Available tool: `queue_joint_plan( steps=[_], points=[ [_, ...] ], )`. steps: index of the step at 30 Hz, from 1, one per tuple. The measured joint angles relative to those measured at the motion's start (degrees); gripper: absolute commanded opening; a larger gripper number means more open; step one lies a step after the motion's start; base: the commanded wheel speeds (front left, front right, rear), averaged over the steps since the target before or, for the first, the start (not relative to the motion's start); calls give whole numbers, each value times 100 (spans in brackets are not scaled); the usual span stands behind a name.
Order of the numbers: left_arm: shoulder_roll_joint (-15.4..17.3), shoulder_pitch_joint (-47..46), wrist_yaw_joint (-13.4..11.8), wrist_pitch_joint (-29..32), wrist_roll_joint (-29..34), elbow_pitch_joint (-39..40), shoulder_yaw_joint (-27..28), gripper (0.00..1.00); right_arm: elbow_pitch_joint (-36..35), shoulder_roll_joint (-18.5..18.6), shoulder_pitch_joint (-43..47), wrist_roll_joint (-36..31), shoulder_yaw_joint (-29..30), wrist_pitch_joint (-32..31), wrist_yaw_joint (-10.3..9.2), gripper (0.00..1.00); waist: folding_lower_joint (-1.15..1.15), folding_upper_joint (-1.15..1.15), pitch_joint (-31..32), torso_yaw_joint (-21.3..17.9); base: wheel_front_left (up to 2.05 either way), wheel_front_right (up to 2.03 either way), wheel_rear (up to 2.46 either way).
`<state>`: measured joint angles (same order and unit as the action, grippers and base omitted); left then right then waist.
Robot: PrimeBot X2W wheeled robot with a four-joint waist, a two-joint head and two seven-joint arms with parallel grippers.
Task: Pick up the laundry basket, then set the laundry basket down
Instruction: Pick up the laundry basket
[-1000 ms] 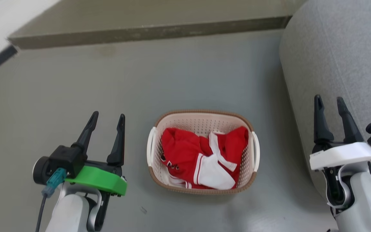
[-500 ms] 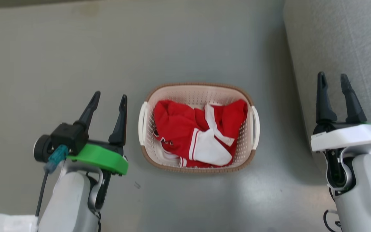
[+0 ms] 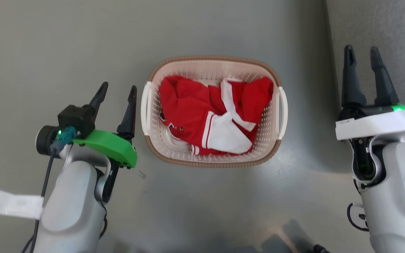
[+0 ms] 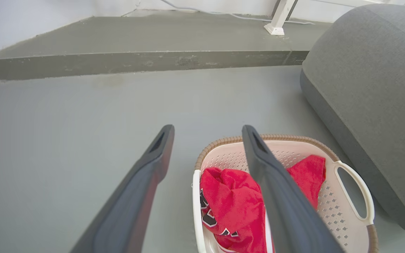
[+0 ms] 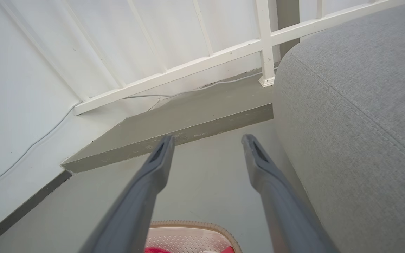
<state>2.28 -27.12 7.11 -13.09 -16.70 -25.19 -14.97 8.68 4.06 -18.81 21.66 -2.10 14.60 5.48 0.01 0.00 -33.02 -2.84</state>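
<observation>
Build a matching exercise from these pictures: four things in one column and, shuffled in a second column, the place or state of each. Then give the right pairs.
Column one
1. laundry basket
2. red and white garment
3. left gripper
4. right gripper

Column two
A. open, beside the grey upholstery
B. standing on the grey floor
C. open, beside the basket's left side
D. crumpled inside the basket

Pairs: 1-B, 2-D, 3-C, 4-A

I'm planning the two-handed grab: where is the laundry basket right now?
In the head view, the laundry basket sits on the floor at upper centre, the left gripper close beside it, the right gripper farther off by the grey sofa.
</observation>
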Motion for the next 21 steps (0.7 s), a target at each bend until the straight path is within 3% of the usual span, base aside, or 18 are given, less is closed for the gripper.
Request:
queue_joint_plan(
  steps=[21],
  points=[
    [29, -1378, 20, 1012, -385, -1825, -300, 100, 21, -59, -618, 0, -205, 0, 104, 100, 0, 0, -1114, -323, 0, 0, 0]
  ],
)
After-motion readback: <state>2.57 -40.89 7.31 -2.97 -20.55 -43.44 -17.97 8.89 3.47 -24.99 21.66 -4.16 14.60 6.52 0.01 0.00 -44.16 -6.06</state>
